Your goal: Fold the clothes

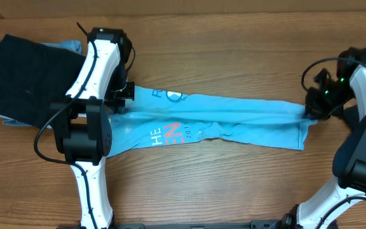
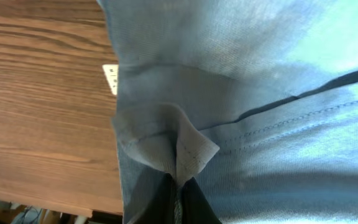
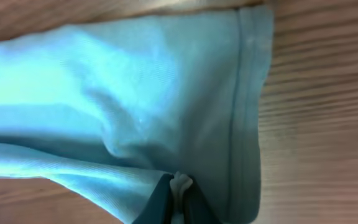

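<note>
A soft light blue knit T-shirt [image 1: 221, 121] is laid stretched, a long creased band, on the grained wooden table [image 1: 234, 44]. Its ends are clamped by left gripper [image 1: 123, 95] and right gripper [image 1: 311, 112].

Right pincer [image 3: 179, 190] pinches blue T-shirt [image 3: 123, 93] hem.

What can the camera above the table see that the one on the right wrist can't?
Only overhead: the whole T-shirt stretched out, its red-and-white lettering, the left gripper and a black garment beside it. Only right wrist: the stitched hem up close, and a bit of cloth pinched in the right gripper. Both: the blue shirt fabric and the wooden table.
</note>
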Robot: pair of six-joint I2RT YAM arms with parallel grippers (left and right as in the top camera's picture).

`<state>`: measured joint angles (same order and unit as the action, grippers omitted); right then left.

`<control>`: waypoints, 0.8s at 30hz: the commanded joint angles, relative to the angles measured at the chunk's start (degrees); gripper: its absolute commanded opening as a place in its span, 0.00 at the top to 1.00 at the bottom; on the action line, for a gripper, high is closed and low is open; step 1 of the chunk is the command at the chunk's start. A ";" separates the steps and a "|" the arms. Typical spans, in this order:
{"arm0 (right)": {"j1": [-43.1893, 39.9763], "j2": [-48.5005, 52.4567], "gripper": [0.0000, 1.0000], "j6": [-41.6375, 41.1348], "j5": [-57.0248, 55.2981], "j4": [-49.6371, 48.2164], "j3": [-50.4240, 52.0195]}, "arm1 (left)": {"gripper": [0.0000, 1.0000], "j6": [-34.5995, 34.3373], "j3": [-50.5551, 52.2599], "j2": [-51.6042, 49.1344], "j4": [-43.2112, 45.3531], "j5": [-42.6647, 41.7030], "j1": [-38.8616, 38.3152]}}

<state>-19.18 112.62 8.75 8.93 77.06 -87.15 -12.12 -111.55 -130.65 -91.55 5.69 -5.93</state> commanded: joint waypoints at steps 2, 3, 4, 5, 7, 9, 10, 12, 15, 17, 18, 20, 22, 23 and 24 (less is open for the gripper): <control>-0.13 -1.86 0.96 -1.57 -0.33 -5.51 6.38 | 0.96 -1.25 3.98 0.76 1.75 1.62 0.52; -0.13 -1.81 0.96 -1.57 -0.33 -7.61 8.13 | 0.96 -1.27 4.72 0.76 2.12 2.03 0.63; -0.13 -1.81 0.96 -1.62 -0.35 -10.12 10.29 | 0.96 -1.27 5.40 0.76 2.54 2.21 0.79; -0.13 -1.81 0.96 -2.03 -0.61 -11.19 11.08 | 0.96 -1.25 5.60 0.76 2.51 2.49 0.85; -0.13 -1.81 0.96 -5.55 -5.49 -14.78 13.07 | 0.96 -1.57 5.90 0.76 2.54 3.74 1.27; -0.13 -1.79 0.96 -8.96 -10.08 -16.06 13.73 | 0.96 -1.90 6.08 0.76 2.54 4.42 1.77; -0.20 -1.79 0.96 -9.94 -11.08 -16.35 13.73 | 0.96 -2.27 6.10 0.74 2.54 4.37 2.10; -0.17 -1.81 0.96 -9.90 -10.56 -16.68 13.70 | 0.96 -2.25 6.19 0.72 2.56 4.07 2.51; -0.17 -1.81 0.96 -9.92 -9.90 -17.00 13.70 | 0.90 -1.97 6.19 0.72 2.21 3.30 2.56; -0.17 -1.79 0.96 -9.94 -9.90 -16.98 13.70 | 0.89 -1.64 6.19 0.72 1.97 3.23 2.56; -0.20 -1.81 0.96 -9.92 -9.92 -16.96 13.70 | 0.89 -1.62 6.19 0.72 1.90 2.99 2.56; -0.20 -1.79 0.96 -9.94 -9.94 -16.98 13.70 | 0.89 -1.57 6.19 0.72 1.53 1.77 2.56; -0.20 -1.81 0.96 -9.92 -9.94 -16.94 13.70 | 0.89 -1.40 6.19 0.72 1.01 1.75 2.56; -0.20 -1.81 0.96 -9.92 -9.94 -16.90 13.70 | 0.89 -0.57 6.19 0.72 0.81 1.75 2.56; -0.17 -1.81 0.88 -9.90 -9.94 -16.98 13.68 | 0.89 0.02 6.16 0.72 0.79 1.75 2.56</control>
<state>-19.09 112.42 -0.49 1.89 60.64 -73.80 -13.39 -106.00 -130.65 -90.28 7.11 -3.99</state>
